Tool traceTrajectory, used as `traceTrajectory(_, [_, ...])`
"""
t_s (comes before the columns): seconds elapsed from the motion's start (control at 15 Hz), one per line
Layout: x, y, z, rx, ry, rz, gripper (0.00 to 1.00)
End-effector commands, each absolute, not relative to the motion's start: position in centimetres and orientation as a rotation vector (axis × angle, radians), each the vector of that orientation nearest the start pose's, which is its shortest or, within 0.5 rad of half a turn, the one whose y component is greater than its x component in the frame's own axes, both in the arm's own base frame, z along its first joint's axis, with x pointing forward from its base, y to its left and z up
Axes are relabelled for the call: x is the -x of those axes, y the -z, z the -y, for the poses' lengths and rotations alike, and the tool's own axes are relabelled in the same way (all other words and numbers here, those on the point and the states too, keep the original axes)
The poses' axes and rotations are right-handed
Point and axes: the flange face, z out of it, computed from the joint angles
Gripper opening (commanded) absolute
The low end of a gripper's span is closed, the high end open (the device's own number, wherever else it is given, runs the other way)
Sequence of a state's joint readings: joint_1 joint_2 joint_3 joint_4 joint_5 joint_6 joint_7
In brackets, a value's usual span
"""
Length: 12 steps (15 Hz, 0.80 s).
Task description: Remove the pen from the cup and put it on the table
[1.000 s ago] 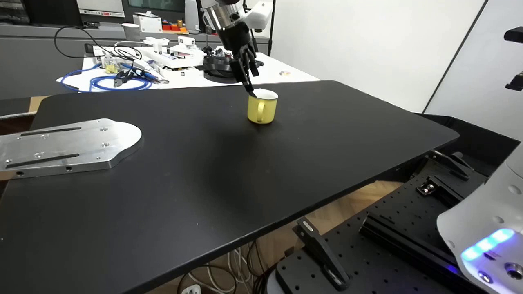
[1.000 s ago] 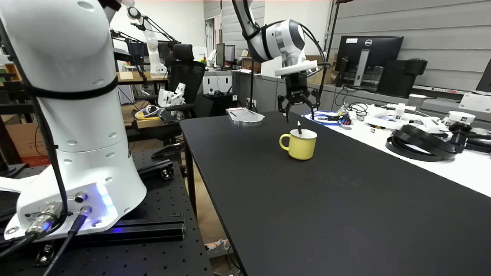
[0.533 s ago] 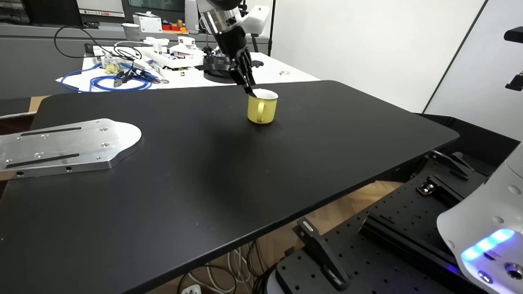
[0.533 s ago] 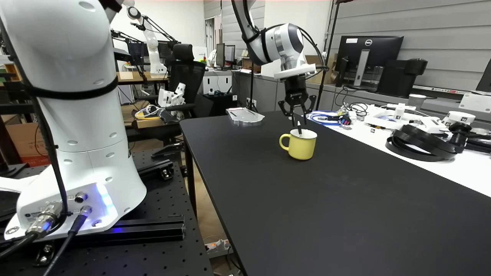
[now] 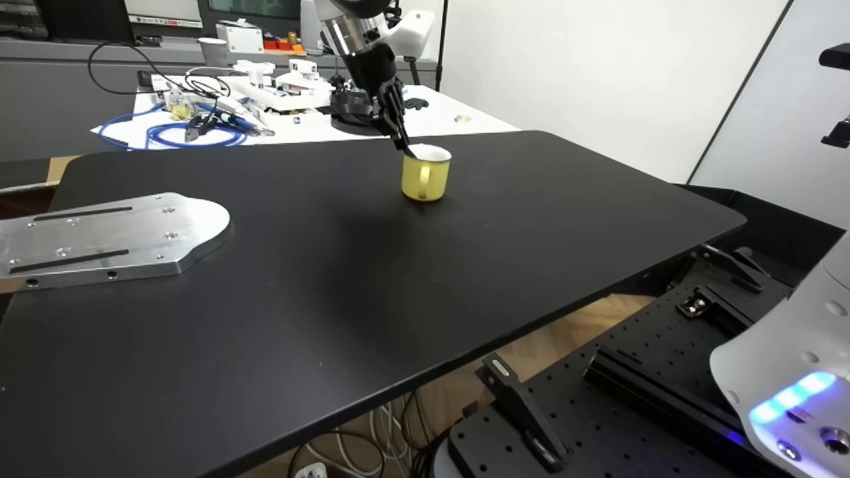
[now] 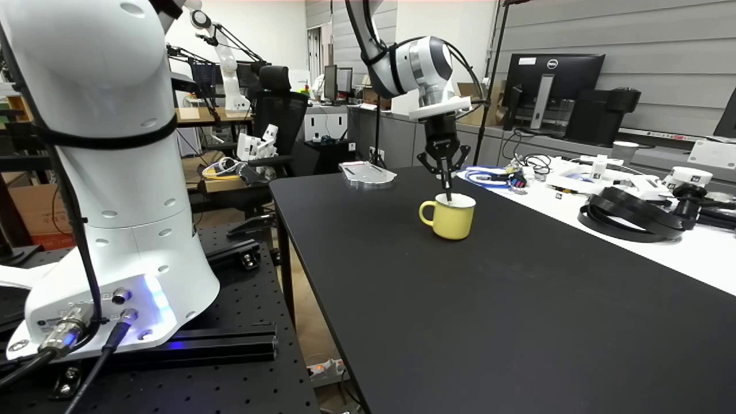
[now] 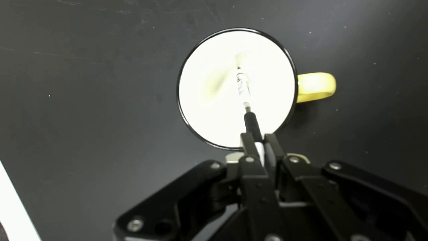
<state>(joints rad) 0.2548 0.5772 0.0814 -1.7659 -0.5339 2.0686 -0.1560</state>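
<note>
The yellow cup (image 6: 452,221) stands upright on the black table (image 6: 489,322), and its white inside (image 7: 207,117) shows in the wrist view. The pen (image 7: 252,123) leans in it, its white lettered part and thin tip pointing down into the cup and its black section higher up. My gripper (image 7: 258,135) is shut on the pen, with a finger on either side. In an exterior view the gripper (image 6: 447,185) comes down from above, fingertips just over the cup's rim. From another side the cup (image 5: 436,178) hides the pen's lower part.
A silver metal plate (image 5: 126,232) lies on the table, away from the cup. Behind the table's far edge, a white bench (image 5: 465,114) carries cables, a blue coil (image 5: 192,136) and white parts. The robot's base (image 6: 132,241) stands beside the table.
The jaws have come together from wide apart and now pinch the pen. The arm has lowered slightly toward the cup. The cup has hardly moved.
</note>
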Motion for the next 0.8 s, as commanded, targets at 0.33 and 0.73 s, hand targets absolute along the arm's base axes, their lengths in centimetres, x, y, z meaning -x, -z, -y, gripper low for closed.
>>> traceTrajectory(0.33, [-62.6,-27.0,-17.2,3.327,-0.374,1.276,0.03])
traceTrajectory(0.73, [-62.5,-32.2,-16.6,3.38,-0.375,1.206,0.03])
